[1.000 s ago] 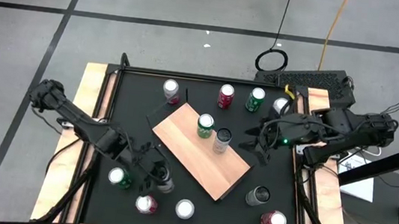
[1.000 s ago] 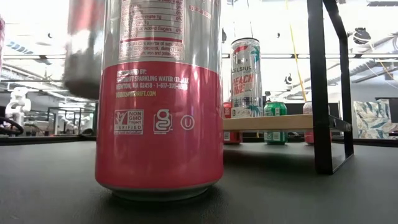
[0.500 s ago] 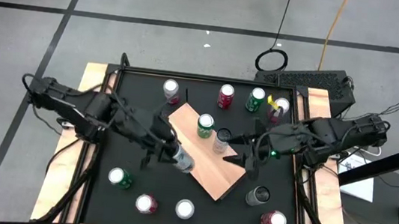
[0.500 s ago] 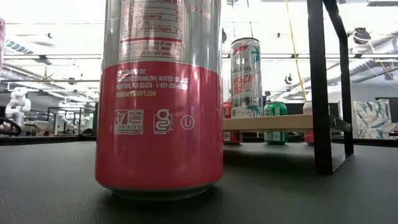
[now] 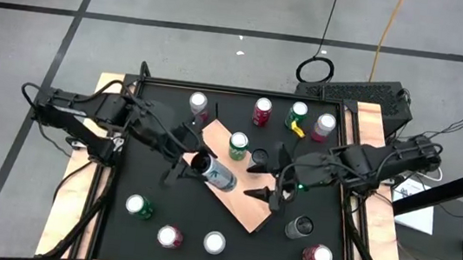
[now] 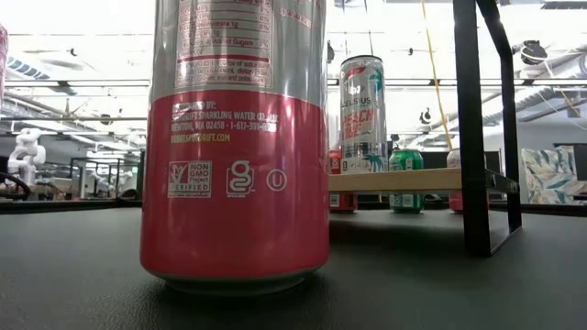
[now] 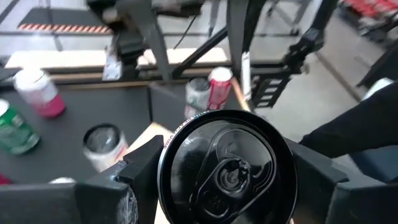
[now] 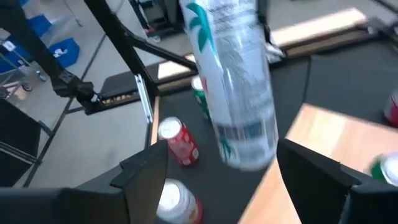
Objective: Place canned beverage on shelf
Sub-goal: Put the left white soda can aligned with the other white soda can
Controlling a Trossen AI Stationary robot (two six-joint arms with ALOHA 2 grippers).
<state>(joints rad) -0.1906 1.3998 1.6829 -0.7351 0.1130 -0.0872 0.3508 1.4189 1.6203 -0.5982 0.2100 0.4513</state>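
The shelf (image 5: 245, 203) is a tan board standing slantwise mid-table; a green can (image 5: 238, 145) and a dark-topped can (image 5: 259, 158) stand on it. It also shows in the low view (image 6: 413, 180), with a tall Celsius can (image 6: 364, 115) on it. My left gripper (image 5: 195, 164) is shut on a silver-and-teal can (image 5: 218, 175) that lies tipped over the shelf's left part. My right gripper (image 5: 267, 173) is open at the shelf's right part, facing that can (image 8: 239, 93) and apart from it. My left gripper pinches the can's side wall at its black top end (image 7: 227, 171) between its two fingers (image 7: 140, 171), one on each side. The fingers come about level from the table's left, along the can. The can lies on its side, bottom end toward my right gripper.
Loose cans stand around the shelf: several along the far edge (image 5: 261, 112) and several along the near edge (image 5: 214, 244), with a dark one (image 5: 299, 228) near my right arm. A large pink can (image 6: 238, 147) fills the low view's foreground. A black shelf post (image 6: 472, 128) stands at the right.
My left gripper has lifted the silver can from the table's near left and carried it up and toward the far right, over the shelf, tipping it from upright onto its side. My right gripper has moved toward the table's left and near edge, toward that can.
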